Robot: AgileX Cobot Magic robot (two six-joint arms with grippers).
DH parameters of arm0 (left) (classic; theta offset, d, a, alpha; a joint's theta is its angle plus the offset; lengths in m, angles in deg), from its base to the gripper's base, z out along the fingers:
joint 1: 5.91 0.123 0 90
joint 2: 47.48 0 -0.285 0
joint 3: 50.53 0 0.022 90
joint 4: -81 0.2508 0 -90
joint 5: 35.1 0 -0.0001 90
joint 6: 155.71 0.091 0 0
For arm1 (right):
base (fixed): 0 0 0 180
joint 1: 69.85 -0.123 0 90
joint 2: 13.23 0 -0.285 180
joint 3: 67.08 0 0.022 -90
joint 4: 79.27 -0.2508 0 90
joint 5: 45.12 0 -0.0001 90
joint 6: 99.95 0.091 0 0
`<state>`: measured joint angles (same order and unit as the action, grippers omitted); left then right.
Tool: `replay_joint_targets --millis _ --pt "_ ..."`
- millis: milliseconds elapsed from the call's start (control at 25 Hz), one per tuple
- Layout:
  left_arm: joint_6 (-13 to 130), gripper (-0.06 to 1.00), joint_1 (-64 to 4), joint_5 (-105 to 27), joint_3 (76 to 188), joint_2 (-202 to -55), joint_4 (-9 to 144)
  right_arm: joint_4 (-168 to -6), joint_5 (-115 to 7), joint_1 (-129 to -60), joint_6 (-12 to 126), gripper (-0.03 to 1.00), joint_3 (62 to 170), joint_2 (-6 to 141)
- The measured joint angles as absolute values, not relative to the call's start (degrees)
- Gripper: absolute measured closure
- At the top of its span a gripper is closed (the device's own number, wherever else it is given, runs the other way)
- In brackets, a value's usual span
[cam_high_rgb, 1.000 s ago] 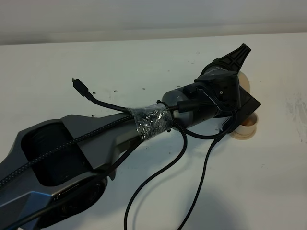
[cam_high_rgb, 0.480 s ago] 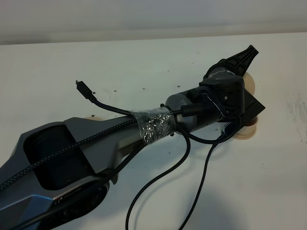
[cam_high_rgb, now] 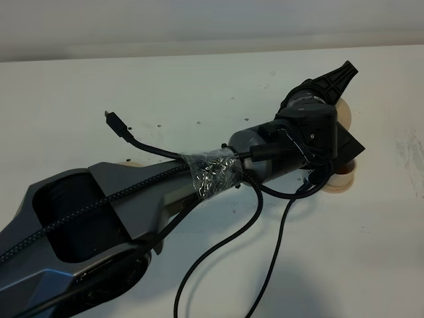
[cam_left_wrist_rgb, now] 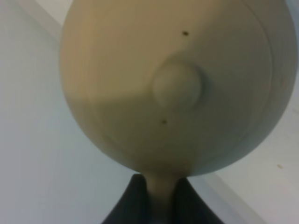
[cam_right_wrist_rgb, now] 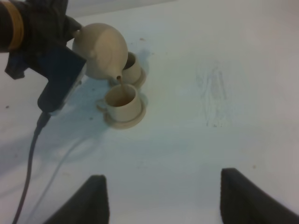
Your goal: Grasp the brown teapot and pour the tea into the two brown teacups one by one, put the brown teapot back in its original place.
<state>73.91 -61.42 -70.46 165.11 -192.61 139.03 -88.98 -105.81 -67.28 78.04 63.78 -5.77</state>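
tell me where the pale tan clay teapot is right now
The pale tan clay teapot hangs in the left gripper on the right of the exterior high view, tipped with its spout over one beige teacup, the other teacup right beside it.

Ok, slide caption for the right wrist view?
Left gripper holds the domed tan clay teapot tilted, spout over one small beige handled teacup.

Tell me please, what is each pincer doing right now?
Left pincer: closed on the teapot handle.
Right pincer: open, holding nothing.
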Motion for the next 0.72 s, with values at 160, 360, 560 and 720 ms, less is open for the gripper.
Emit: replay_joint_targets --millis 160,360,560,720 --pt "74.13 0.84 -61.42 -70.09 165.11 -192.61 140.08 -88.98 -105.81 -67.28 78.04 0.43 63.78 -5.77" --pt "75.64 0.84 -61.42 -70.04 165.11 -192.61 140.25 -88.98 -105.81 -67.28 78.04 0.43 63.78 -5.77" --pt "76.75 0.84 -61.42 -69.79 165.11 -192.61 140.25 -88.98 -105.81 -67.28 78.04 0.43 63.78 -5.77" --pt "77.52 0.84 -61.42 -68.76 165.11 -192.61 140.25 -88.98 -105.81 -67.28 78.04 0.43 63.78 -5.77"
